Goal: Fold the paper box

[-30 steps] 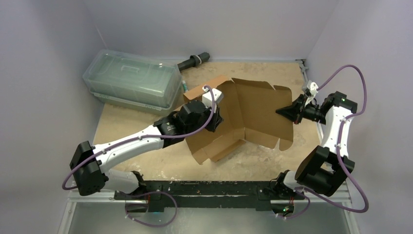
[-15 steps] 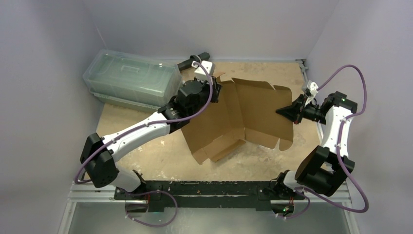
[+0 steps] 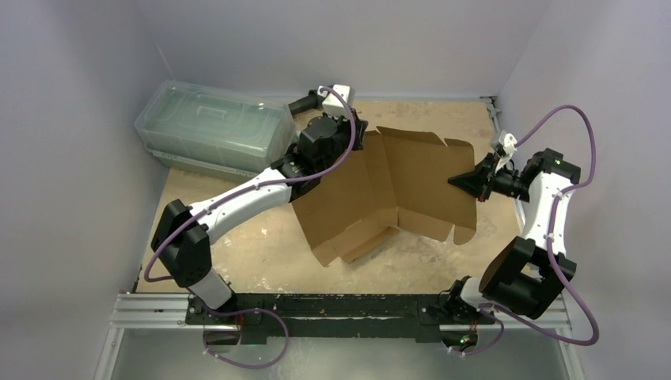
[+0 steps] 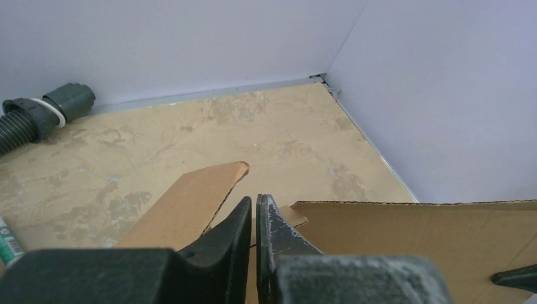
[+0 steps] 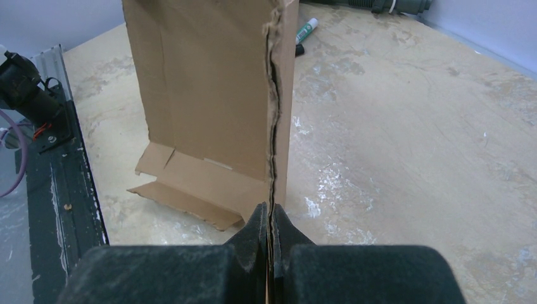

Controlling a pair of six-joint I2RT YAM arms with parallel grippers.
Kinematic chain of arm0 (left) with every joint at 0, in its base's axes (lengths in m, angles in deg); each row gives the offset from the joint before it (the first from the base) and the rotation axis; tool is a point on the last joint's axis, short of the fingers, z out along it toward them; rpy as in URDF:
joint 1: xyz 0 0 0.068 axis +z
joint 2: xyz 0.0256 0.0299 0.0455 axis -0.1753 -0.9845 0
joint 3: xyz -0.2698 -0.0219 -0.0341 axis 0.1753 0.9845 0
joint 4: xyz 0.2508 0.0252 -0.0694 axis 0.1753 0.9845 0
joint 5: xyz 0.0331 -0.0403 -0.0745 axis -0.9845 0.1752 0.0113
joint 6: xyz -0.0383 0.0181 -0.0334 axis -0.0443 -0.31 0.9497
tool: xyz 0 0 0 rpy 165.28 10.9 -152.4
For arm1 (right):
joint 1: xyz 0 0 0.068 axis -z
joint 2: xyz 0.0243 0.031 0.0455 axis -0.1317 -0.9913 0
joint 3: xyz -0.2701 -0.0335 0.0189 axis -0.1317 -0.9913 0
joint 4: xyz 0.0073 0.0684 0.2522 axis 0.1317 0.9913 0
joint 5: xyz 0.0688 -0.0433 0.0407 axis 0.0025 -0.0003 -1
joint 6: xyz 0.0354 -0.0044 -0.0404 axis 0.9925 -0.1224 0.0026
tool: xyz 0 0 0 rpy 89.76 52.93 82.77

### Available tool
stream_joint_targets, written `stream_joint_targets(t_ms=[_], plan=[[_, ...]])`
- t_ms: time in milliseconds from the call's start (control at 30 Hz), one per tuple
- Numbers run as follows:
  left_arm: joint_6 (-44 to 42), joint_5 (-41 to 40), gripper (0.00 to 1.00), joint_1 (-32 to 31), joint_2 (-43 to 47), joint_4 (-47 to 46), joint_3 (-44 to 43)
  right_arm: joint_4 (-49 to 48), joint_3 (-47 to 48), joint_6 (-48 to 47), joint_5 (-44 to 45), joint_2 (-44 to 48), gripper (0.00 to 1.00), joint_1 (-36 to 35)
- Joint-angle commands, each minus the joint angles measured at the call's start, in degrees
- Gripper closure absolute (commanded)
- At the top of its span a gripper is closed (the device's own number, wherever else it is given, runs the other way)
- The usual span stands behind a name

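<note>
Paper box (image 3: 396, 186) lies half-unfolded on the tan table (image 3: 237, 237), just to the right of the clear greenish container (image 3: 214, 131) as the overhead camera sees it. It is plain brown corrugated cardboard. The panel nearest the container is tilted up, and the far side is held up too, with flaps and tabs showing. The left gripper (image 3: 358, 131) sits at the box's far corner on the container side, close to the container's right end. The right gripper (image 3: 454, 182) meets the box's edge farthest from the container. A dark hose (image 3: 312, 100) lies just past the container's far right corner.

From the left wrist, the fingers stand almost together with only a thin slit between them. Cardboard shows right at the tips and a pointed flap sticks out just beyond, but whether any sheet is pinched I cannot tell. The hose, ringed by a white band, lies at the left edge of this view. A marker (image 4: 5, 244) with a green-and-white label sits nearer the camera than the hose; its lettering is too small to read.

From the right wrist, the jaws are closed tight on a frayed cardboard edge that runs straight up from the fingertips. A panel of the paper box stands upright to the left of that edge, with a small flap lying on the table at its foot. The marker lies beyond the panel, its print too blurred to read.
</note>
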State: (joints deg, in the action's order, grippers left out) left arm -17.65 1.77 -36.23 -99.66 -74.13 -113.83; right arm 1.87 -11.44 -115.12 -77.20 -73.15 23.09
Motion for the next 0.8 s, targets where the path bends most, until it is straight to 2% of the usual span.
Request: stream_joint_targets(t_ms=[0, 367, 767], plan=[[1.26, 2.42, 0.98, 0.83, -0.90, -1.41, -2.54, 0.29, 1.71, -0.34, -1.20, 0.35, 1.00, -0.25], [2.09, 9.02, 1.00, 0.84, -0.99, 3.58, -1.02, 0.27, 1.72, -0.26, -1.29, 0.35, 1.00, -0.31], [3.73, 9.17, 1.00, 0.84, -3.43, 3.90, 1.18, 0.23, 1.52, -0.09, -1.28, 0.95, 1.00, -0.68]])
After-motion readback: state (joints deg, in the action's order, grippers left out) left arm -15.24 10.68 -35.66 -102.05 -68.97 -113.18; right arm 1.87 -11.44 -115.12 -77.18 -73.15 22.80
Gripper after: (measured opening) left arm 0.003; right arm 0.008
